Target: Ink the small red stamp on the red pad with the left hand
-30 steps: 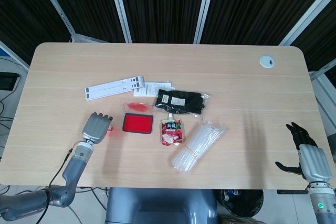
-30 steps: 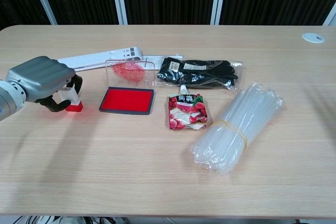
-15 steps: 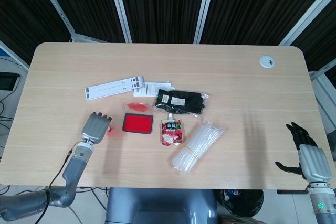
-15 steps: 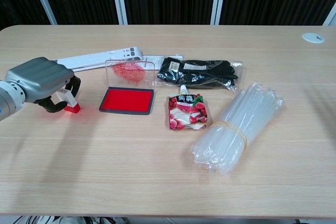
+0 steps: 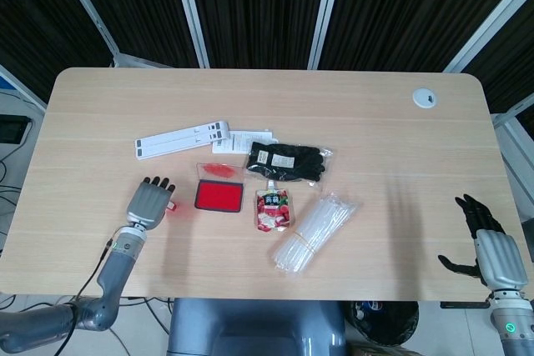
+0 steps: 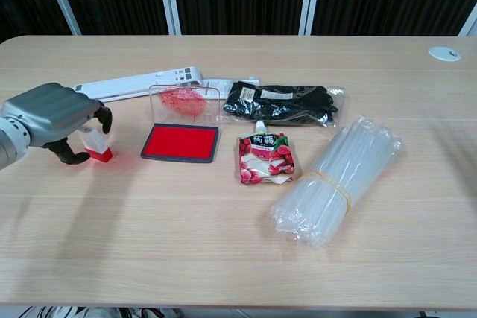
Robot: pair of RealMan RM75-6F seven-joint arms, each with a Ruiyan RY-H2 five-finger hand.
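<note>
Stamp (image 6: 96,147) under left hand (image 6: 52,118)

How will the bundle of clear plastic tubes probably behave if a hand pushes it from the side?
The bundle of clear tubes would probably slide as one piece, since a band ties it near the middle. Its ends look loose and may fan out. The glossy wrap suggests it is slippery and light for its size, though its weight cannot be seen.

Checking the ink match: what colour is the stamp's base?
Red stamp base, clearest in chest view.
</note>
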